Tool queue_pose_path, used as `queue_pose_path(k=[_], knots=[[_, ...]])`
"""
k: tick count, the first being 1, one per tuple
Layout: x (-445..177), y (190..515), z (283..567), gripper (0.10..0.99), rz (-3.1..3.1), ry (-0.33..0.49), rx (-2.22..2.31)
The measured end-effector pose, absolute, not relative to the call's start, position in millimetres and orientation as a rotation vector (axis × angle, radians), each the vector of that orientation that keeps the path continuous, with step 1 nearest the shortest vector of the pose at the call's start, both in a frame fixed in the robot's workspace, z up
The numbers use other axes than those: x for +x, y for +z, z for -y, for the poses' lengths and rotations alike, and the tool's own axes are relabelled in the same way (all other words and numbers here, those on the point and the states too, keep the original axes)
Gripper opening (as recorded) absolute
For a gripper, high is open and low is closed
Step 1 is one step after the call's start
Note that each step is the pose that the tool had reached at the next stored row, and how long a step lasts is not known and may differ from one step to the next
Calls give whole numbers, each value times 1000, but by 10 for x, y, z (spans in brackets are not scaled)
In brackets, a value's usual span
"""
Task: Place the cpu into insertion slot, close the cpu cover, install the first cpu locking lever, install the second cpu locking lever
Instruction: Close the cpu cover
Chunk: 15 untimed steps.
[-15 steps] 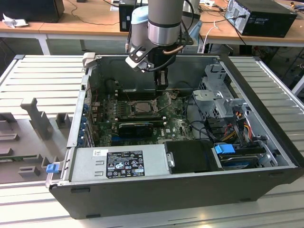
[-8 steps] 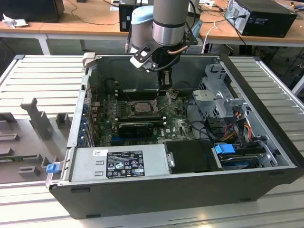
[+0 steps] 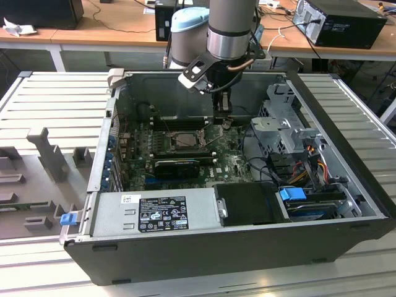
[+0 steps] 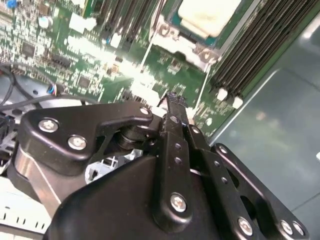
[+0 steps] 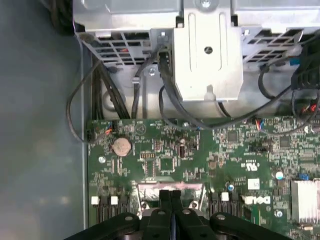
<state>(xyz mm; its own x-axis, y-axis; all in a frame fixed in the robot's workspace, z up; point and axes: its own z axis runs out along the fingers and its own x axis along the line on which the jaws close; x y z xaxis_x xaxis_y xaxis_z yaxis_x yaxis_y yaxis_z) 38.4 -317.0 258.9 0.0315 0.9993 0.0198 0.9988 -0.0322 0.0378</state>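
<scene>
Your gripper (image 4: pixel 173 100) has its fingers pinched together on nothing, probably to press as one tip near the board's (image 5: pixel 165 135) edge. The cpu (image 4: pixel 206 14) lies in its slot (image 3: pixel 185 140).

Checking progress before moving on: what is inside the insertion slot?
In the second wrist view the cpu lies in the insertion slot, pale face up. The slot's recessed centre is hidden under it, and the picture's edge cuts off its far side.
</scene>
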Motion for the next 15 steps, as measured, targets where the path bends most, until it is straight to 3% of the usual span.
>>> queue_pose_path(k=[15], knots=[[558,2435,3156,106,-2178,63,2244]])
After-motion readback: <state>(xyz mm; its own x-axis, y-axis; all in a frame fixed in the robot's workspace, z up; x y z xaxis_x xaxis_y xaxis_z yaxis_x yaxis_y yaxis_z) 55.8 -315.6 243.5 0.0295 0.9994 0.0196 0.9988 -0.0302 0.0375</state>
